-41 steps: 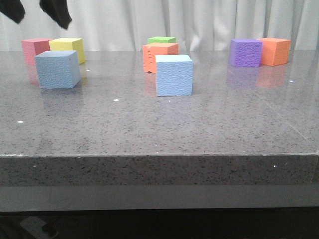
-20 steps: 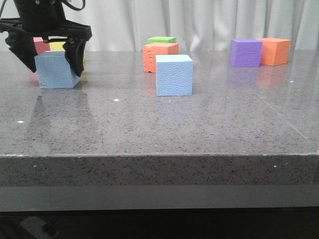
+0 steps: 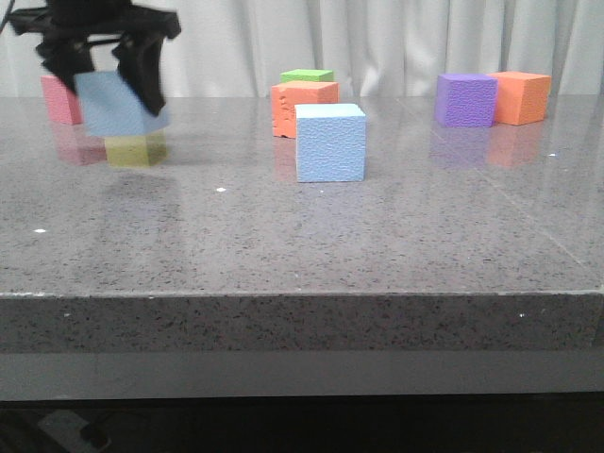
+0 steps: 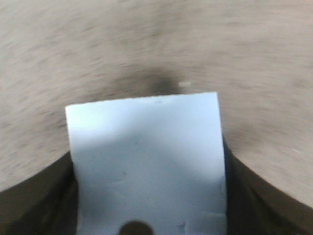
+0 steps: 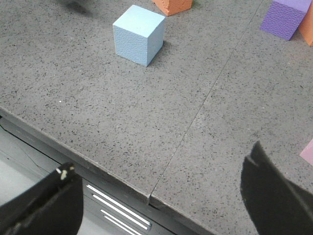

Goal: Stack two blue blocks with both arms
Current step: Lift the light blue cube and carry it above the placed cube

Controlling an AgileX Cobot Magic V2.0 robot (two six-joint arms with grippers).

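My left gripper [image 3: 106,87] is shut on a pale blue block [image 3: 118,106] and holds it tilted above the table at the far left. In the left wrist view that block [image 4: 146,161] fills the space between the dark fingers [image 4: 36,196]. The second blue block [image 3: 329,142] stands on the grey table [image 3: 311,236] near the middle; it also shows in the right wrist view [image 5: 138,34]. My right gripper [image 5: 161,196] is open and empty over the table's front edge, out of the front view.
A yellow cube [image 3: 135,149] and a pink cube [image 3: 59,100] sit behind the lifted block. An orange cube [image 3: 302,99] and a green cube [image 3: 306,75] stand behind the middle block. A purple cube [image 3: 464,100] and an orange cube [image 3: 521,97] are at the back right.
My left gripper came down around the left blue block, closed on it and lifted it off the table, hiding the yellow cube. The other block has not moved.
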